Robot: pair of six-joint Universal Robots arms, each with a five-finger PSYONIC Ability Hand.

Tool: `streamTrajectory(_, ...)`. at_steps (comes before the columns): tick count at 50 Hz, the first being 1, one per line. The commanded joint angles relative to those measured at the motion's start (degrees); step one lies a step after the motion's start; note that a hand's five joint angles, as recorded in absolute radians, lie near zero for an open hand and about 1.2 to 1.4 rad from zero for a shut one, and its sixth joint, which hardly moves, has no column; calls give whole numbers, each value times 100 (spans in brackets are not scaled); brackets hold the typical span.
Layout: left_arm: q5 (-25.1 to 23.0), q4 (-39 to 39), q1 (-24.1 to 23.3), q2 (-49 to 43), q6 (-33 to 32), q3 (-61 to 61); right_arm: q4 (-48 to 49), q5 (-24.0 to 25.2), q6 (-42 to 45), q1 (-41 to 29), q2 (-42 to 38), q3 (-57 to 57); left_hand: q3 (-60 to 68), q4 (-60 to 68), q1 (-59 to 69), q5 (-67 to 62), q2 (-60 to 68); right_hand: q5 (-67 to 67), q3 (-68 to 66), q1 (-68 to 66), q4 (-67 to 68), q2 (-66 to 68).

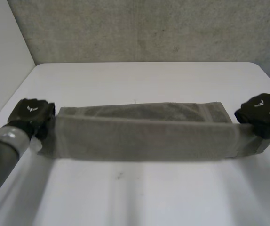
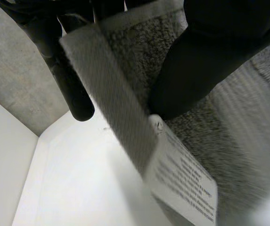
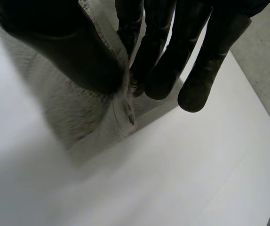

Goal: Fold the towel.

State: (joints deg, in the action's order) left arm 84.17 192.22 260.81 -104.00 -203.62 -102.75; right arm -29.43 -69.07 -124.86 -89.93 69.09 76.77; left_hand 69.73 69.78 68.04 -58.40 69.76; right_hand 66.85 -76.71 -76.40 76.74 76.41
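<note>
A grey towel (image 1: 144,132) lies across the white table (image 1: 144,80), its near part lifted and stretched between my two hands over the far part. My left hand (image 1: 30,115) pinches the towel's left end; in the left wrist view the thumb (image 2: 210,61) presses the towel (image 2: 248,122) against the fingers (image 2: 69,80), with the hem and a white care label (image 2: 184,181) hanging below. My right hand (image 1: 262,113) holds the right end; in the right wrist view its thumb (image 3: 69,52) and fingers (image 3: 163,61) pinch the towel's corner (image 3: 121,113).
A grey wall (image 1: 149,28) stands behind the table's far edge, and a white panel (image 1: 3,52) runs along the left side. Bare tabletop (image 1: 139,193) lies in front of the towel.
</note>
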Motion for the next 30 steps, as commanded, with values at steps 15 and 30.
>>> streamTrajectory(15, 618, 43, -329, -3663, 94, 4237, 2046, -1099, -777, -1097, -3112, -3247, 1027, 1022, 1196, -1160, 1024, 315, -329, -360, 326, 359)
streamTrajectory(30, 689, -106, -452, -4147, 50, 4659, 2406, -1485, -662, -1369, -4272, -4626, -5973, -5978, -5804, 5840, -5976, -6685, 6671, 6640, -6674, -6641)
